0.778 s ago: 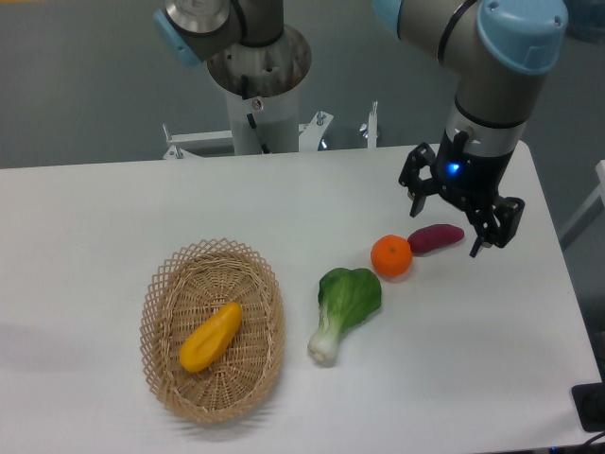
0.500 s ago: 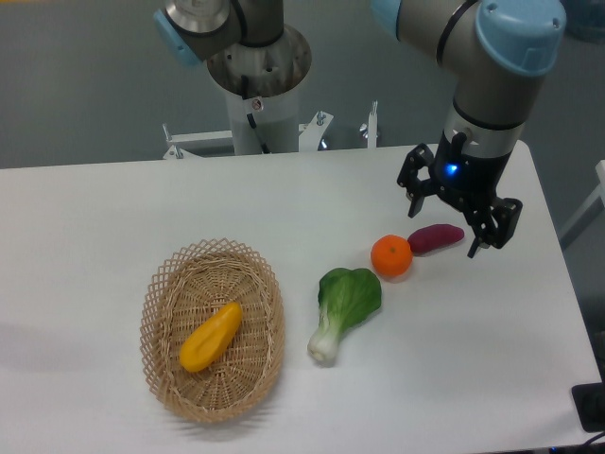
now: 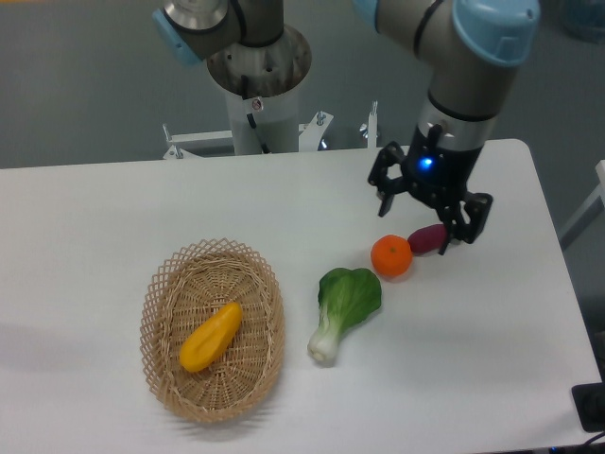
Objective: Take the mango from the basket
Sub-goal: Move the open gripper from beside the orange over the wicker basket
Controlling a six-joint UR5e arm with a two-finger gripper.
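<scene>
One claw (image 3: 423, 212), its two fingers spread apart and holding nothing, hangs above the orange (image 3: 391, 255) and the purple vegetable (image 3: 426, 238). Far to its lower left, the mango (image 3: 211, 337) lies slantwise in the basket (image 3: 162, 288). A good approach likely crosses high over the bok choy (image 3: 345, 301), then closes across the fruit's narrow width. Since the earlier frame, the claw has shifted left.

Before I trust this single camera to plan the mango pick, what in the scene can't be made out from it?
- Purple vegetable: its right end is covered by the gripper.
- Gripper height over the table: one view, no way to tell.
- Mango: its underside rests in the basket, so contact with the weave is hidden.
- Arm: upper links cut off by the top edge.
- Dark object at the bottom right corner: cropped, unidentifiable.
</scene>
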